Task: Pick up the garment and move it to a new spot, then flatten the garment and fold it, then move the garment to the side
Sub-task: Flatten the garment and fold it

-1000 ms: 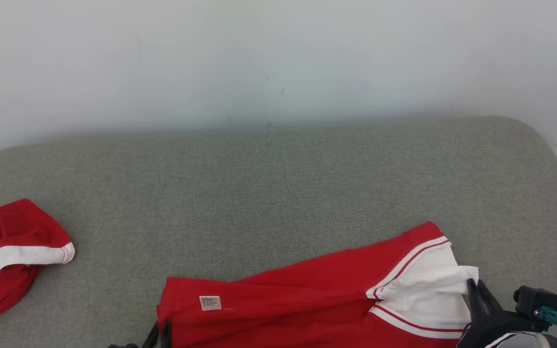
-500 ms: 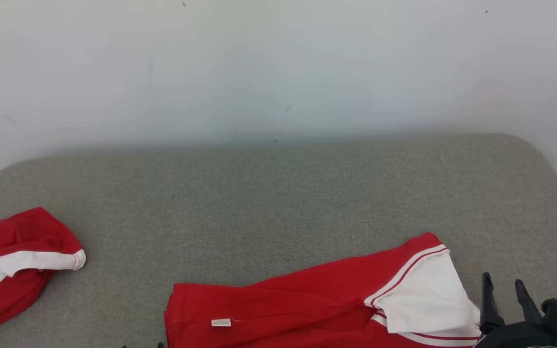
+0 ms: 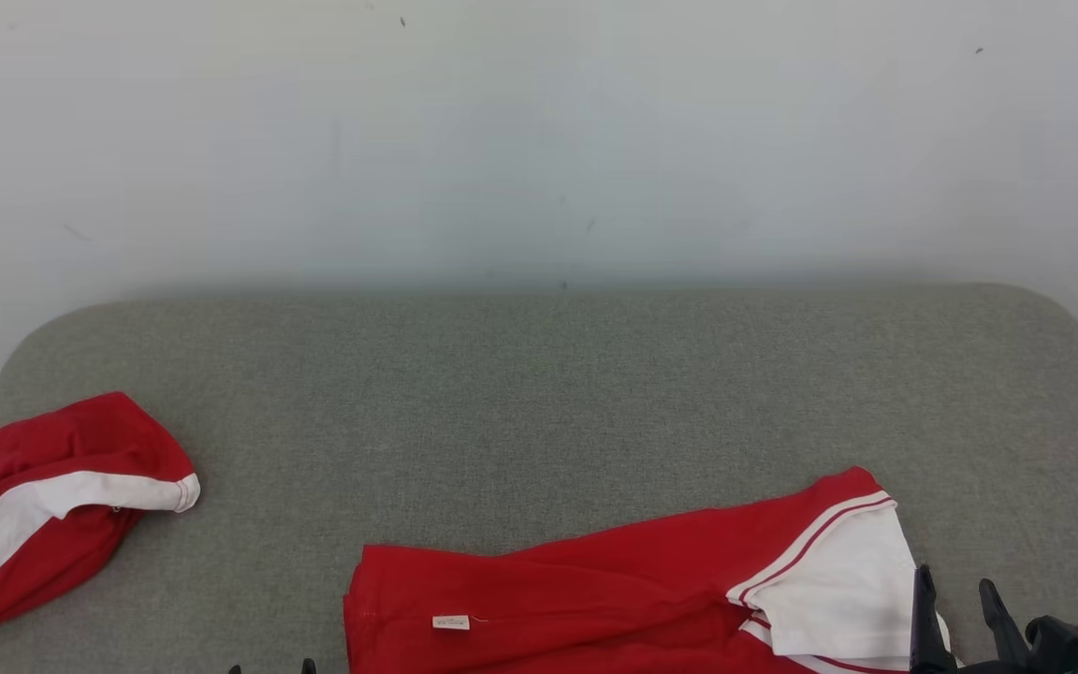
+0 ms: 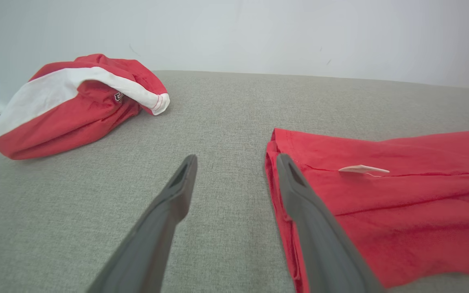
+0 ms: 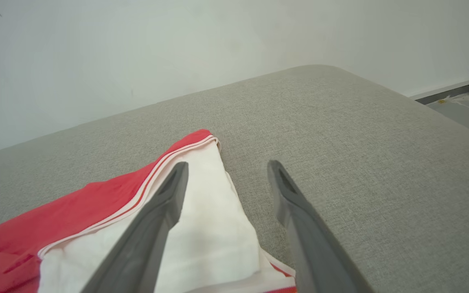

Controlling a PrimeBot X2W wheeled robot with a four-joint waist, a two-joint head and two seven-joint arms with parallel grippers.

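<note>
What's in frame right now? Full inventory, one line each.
garment: 1, red with white panel, spread at pad's near edge, centre to right
tag: 1, white, on garment's left part
second garment: 1, red with white band, bunched at pad's left end
pad: 1, grey, under both garments
wall: 1, white, behind pad
floor: 1, grey, past pad's right end
left end effector: 1, dark, open, at garment's left edge
right end effector: 1, dark, open, at garment's white right edge
</note>
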